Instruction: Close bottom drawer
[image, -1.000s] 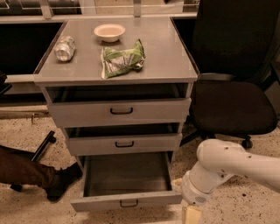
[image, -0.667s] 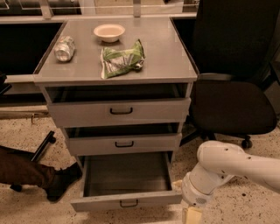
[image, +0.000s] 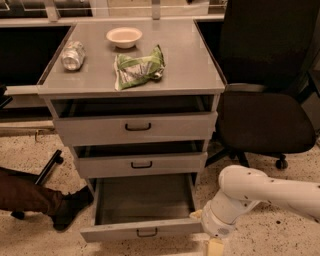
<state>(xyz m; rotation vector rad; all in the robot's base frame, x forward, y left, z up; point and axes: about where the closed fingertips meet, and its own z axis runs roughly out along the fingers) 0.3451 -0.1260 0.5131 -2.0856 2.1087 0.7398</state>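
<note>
Little has moved since the earlier frames: the arm is slightly lower, drawers and the items on top sit where they did

Camera view, looking down at the front of a grey metal cabinet (image: 200, 75)
- bottom drawer (image: 142, 230) pulled well out toward the camera, inside bare, front panel near the lower edge of frame with its left end lower; small dark handle (image: 146, 232) at the panel's centre
- middle drawer (image: 141, 165) and top drawer (image: 136, 128) each out a little, dark gap above each front
- white arm (image: 265, 192) enters low from the right edge, bends down to a round wrist just beside the right end of the bottom drawer's front
- gripper (image: 215, 247) below that wrist at the bottom edge, mostly cut off, just right of the drawer's front corner; only a pale yellowish bit shows; parted or closed, cannot tell; contact with the drawer unclear
- on top: cream bowl (image: 124, 36) at the back, silver can (image: 73, 54) lying at left, green bag (image: 139, 67) mid-front
- black office chair (image: 265, 120) just right of the cabinet
- dark shoe (image: 70, 207) on the speckled floor (image: 280, 235), near the drawer's left side
</note>
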